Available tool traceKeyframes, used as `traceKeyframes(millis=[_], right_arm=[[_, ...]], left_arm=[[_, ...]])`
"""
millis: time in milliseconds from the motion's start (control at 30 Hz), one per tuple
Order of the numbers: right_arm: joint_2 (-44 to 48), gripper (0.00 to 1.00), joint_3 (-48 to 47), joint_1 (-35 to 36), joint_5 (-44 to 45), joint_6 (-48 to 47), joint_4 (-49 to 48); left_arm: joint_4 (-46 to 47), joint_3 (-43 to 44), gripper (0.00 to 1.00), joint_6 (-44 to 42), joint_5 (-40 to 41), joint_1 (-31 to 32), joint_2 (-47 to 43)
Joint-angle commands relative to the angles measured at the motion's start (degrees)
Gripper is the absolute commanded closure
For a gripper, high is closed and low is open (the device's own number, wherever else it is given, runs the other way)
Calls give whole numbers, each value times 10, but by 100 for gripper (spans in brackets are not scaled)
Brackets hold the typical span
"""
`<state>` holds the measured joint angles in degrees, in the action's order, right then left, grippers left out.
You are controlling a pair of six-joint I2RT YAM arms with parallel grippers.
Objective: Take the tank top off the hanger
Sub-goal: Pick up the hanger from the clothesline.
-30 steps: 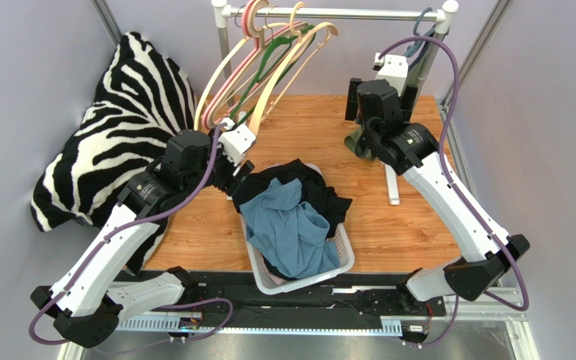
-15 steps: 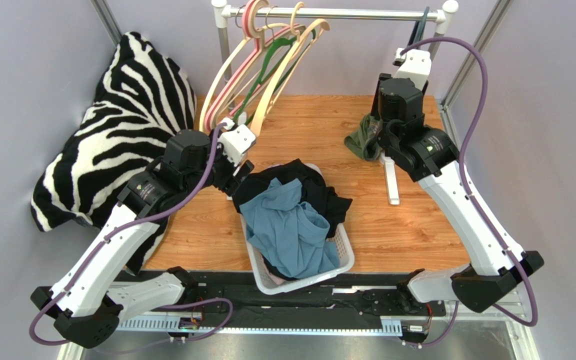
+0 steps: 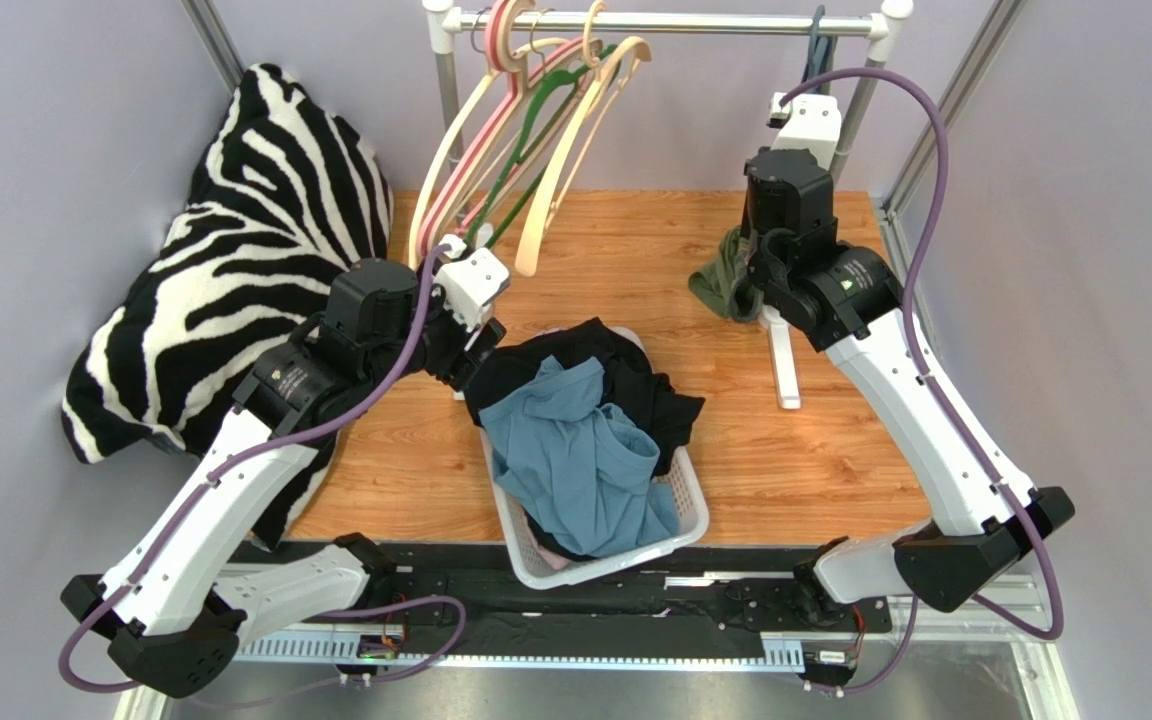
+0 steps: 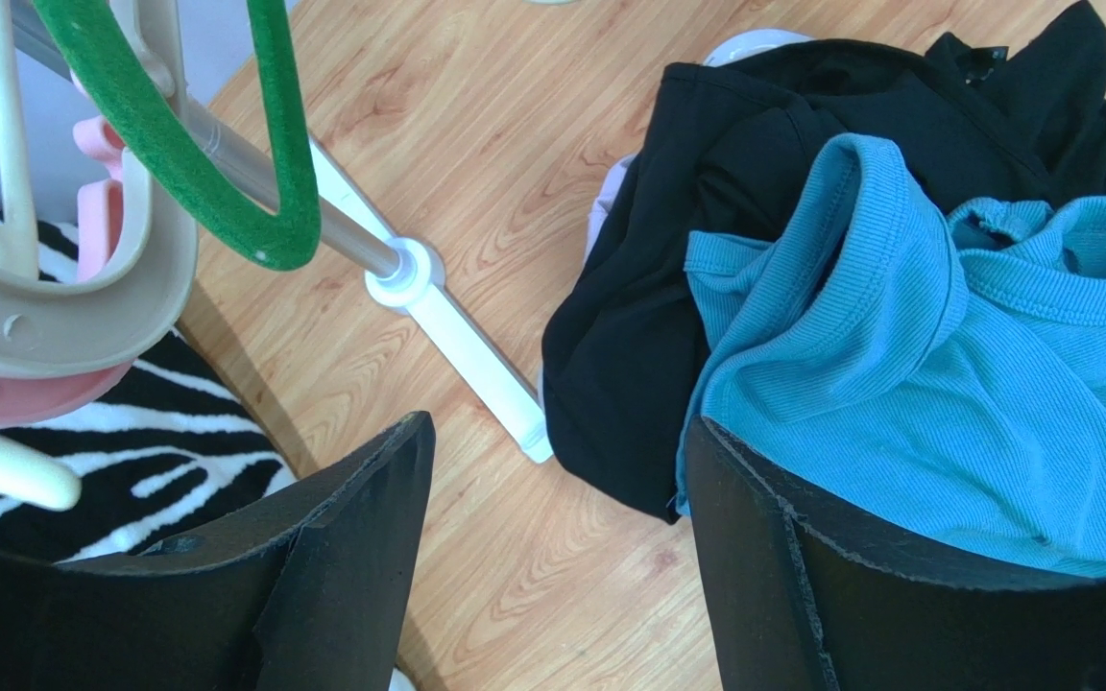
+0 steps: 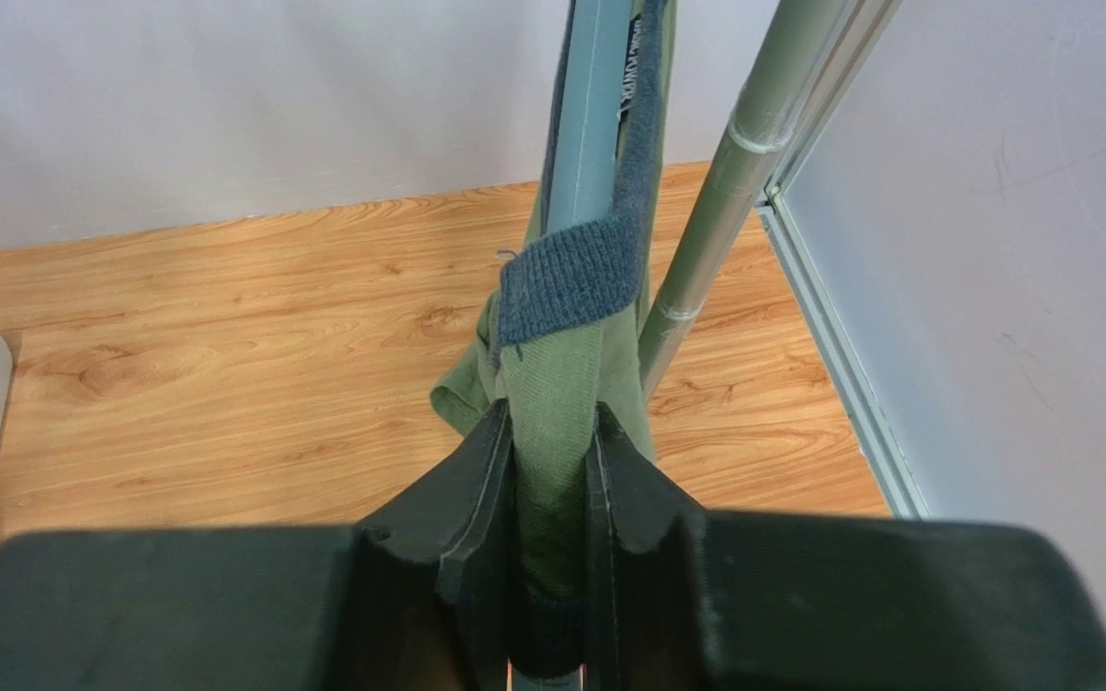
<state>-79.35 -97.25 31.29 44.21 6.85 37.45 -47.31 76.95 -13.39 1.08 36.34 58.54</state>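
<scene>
Tank top (image 5: 573, 360), olive, hangs on the grey-blue hanger (image 5: 591, 130) at the right end of the rack rail (image 3: 687, 24), over the table's (image 3: 642, 240) far right corner. Right gripper (image 5: 552, 439) is pinched tight on its shoulder strap, with the hanger's arm inside. Left gripper (image 4: 559, 562) has its jaws wide apart and holds nothing, beside the left edge of the laundry basket (image 3: 683, 522).
</scene>
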Motion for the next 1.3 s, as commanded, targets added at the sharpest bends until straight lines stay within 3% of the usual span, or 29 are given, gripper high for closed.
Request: traceKeyframes(millis=[0, 267, 400, 600, 900, 1067, 1267], right_arm=[[17, 100, -29, -3, -45, -36, -30], [67, 100, 12, -3, -152, -143, -184], [77, 100, 15, -3, -202, -172, -215], [117, 100, 43, -4, -259, -146, -215], [238, 100, 202, -4, -293, -112, -225], [274, 100, 266, -4, -293, -110, -288], [248, 100, 277, -4, -297, -121, -416]], left_arm=[[14, 7, 27, 8, -7, -2, -14], [14, 5, 28, 8, -5, -4, -16], [15, 4, 28, 9, -6, -6, -17], [16, 1, 28, 9, -6, -8, -21], [19, 0, 29, 10, -7, -8, -20], [18, 4, 29, 10, -7, -8, -19], [16, 5, 29, 9, -7, -10, -16]])
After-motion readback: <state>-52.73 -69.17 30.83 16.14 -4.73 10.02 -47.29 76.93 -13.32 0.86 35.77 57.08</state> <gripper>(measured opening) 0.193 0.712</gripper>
